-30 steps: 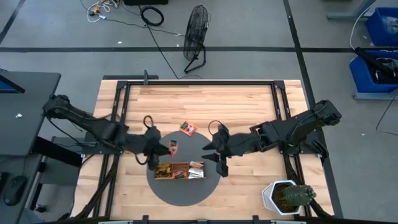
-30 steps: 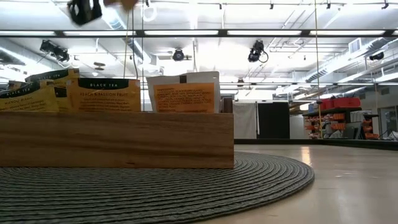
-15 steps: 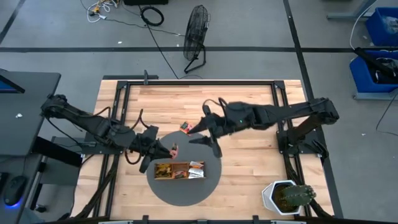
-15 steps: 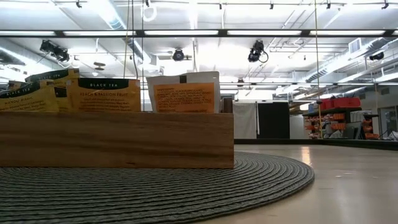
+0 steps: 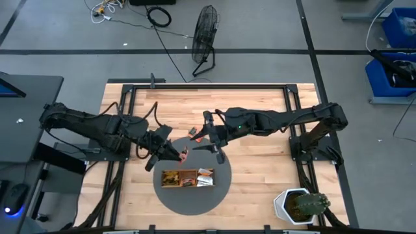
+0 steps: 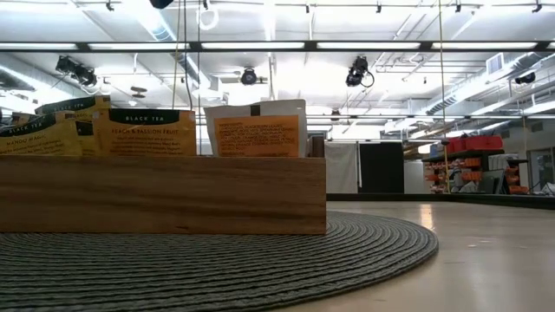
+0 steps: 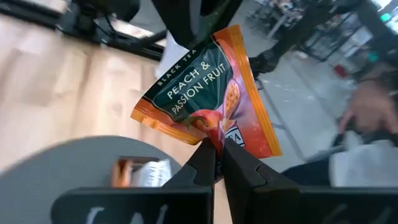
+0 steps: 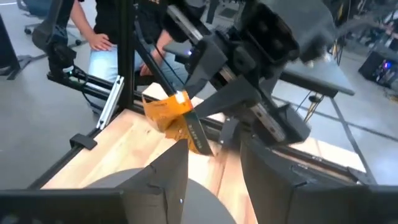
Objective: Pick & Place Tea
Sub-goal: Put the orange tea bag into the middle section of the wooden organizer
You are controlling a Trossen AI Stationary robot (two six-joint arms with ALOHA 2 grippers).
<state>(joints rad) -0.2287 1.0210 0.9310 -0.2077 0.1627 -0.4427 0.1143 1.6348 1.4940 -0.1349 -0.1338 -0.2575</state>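
Two arms meet over the far part of the round grey mat (image 5: 195,198). The left gripper (image 7: 216,163) has its fingers (image 7: 200,163) pressed together on the lower edge of an orange sachet (image 7: 208,93) marked "Peach & Passion Fruit"; the sachet stands up and fans out past the fingertips, tilted. From above, that sachet (image 5: 184,155) hangs near the mat's far rim, just beside the wooden tray (image 5: 187,177), which holds more upright tea sachets (image 6: 147,132) in its compartments. The right gripper (image 8: 214,149) hovers close by with its fingers (image 8: 168,168) spread apart and holding nothing; the sachet (image 8: 176,115) in the other arm's grip shows beyond the gap between them. One loose red-orange sachet (image 5: 193,132) lies on the wood beside the right gripper (image 5: 208,138).
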